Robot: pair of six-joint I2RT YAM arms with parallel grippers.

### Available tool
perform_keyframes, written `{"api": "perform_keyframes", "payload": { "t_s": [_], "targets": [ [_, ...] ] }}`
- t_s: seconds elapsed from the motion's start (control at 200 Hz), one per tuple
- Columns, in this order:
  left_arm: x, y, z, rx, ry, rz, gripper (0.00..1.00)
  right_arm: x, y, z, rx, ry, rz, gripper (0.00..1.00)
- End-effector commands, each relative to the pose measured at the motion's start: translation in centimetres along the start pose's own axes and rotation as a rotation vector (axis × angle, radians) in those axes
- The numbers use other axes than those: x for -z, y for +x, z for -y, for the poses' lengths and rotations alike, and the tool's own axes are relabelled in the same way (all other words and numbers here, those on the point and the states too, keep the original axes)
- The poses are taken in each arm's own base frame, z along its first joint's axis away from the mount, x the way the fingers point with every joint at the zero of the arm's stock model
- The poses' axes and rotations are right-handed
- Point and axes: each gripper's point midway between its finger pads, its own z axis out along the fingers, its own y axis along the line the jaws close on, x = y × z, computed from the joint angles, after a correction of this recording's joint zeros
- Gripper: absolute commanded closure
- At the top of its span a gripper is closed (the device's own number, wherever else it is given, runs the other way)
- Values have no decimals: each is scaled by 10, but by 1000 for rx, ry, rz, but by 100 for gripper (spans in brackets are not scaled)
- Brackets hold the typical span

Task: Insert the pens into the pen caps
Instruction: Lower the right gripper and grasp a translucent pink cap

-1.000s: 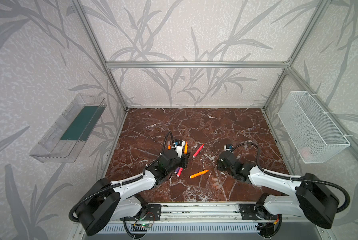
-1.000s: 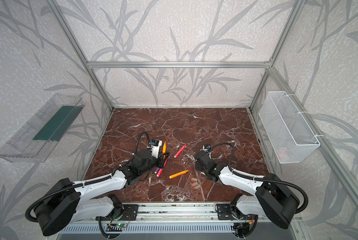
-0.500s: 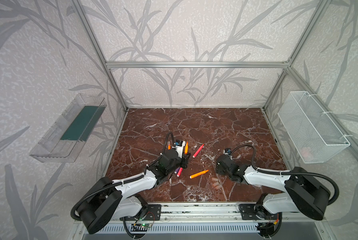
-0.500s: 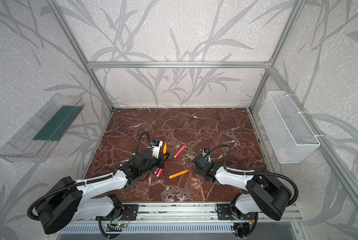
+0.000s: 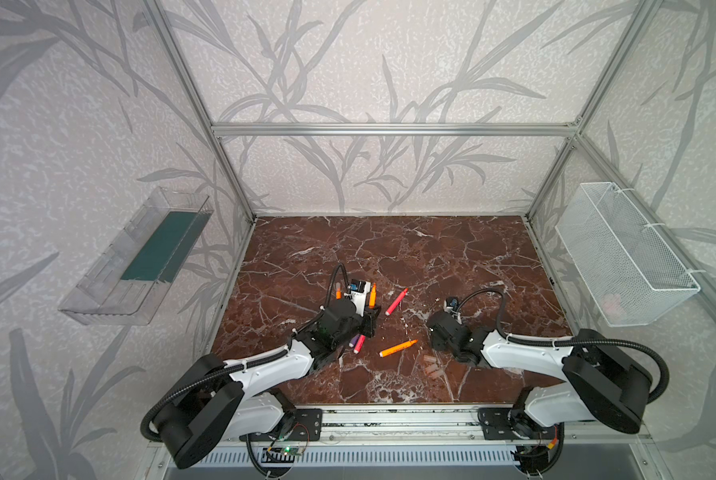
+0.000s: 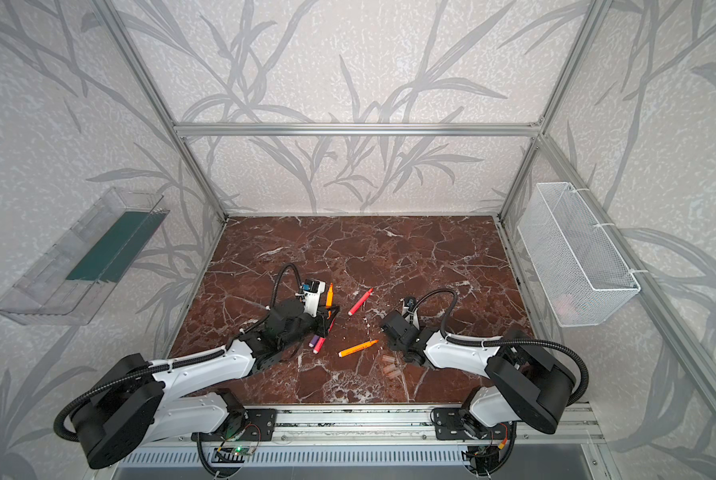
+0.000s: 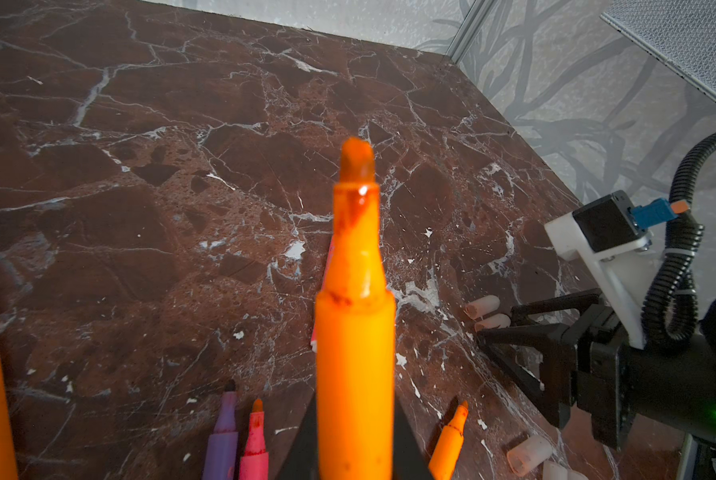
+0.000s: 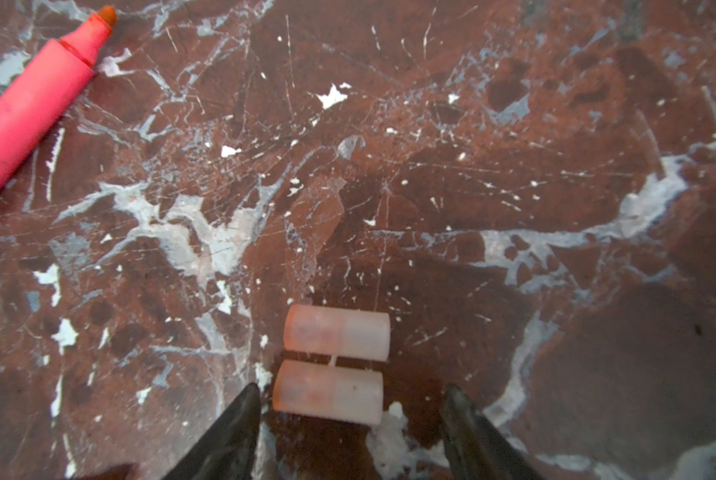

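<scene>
Red-brown marble tabletop (image 5: pixel 389 249), white-veined, boxed in by leaf-patterned walls and aluminium framing. One wall carries a clear tray (image 5: pixel 136 266), the opposite wall a white wire basket (image 5: pixel 622 253).

Both top views: loose pens on the marble, namely a red-pink pen (image 5: pixel 396 301), an orange pen (image 5: pixel 398 348), and a purple pen (image 5: pixel 353 341) and pink pen (image 5: pixel 359 345) side by side, partly under the left arm. The pen caps (image 5: pixel 430 365) show only as faint pale stubs beside the right arm.

Right wrist view: two caps lying parallel and just apart, the nearer cap (image 8: pixel 327 392) and the farther cap (image 8: pixel 336 332).

Grip, left pincer (image 7: pixel 354 453): clamped tight on the held orange pen (image 7: pixel 354 332), tip pointing away from the jaws.

Grip, right pincer (image 8: pixel 354 415): jaws spread wide, holding nothing, tips flanking the nearer cap. Whether either tip touches it is hard to judge.
</scene>
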Motion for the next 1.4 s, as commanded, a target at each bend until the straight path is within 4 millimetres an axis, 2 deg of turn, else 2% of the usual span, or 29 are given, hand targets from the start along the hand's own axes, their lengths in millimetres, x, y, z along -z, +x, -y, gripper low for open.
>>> {"api": "perform_keyframes", "payload": {
  "t_s": [0.0, 0.235, 0.545, 0.765, 0.86, 1.1, 1.244, 1.394],
  "targets": [
    [3, -4, 3, 12, 14, 22, 100, 6, 4, 15, -1, 48, 5, 33],
    [4, -6, 3, 13, 16, 26, 100, 10, 6, 26, -3, 73, 12, 33],
    [5, -5, 4, 12, 16, 27, 100, 15, 5, 38, -18, 104, 34, 39],
    [6, -4, 3, 14, 16, 27, 100, 16, 4, 47, -56, 117, 80, 55],
    [7, -5, 3, 14, 17, 31, 100, 17, 1, 43, -57, 88, 88, 60],
    [9, -5, 3, 16, 20, 36, 100, 30, -12, 14, -101, -80, 108, 54],
    [9, -4, 3, 16, 23, 35, 100, 24, -21, 12, -119, -47, 145, 44],
    [11, -5, 2, 15, 17, 36, 100, 11, -24, 6, -99, -4, 137, 43]
  ]
}}
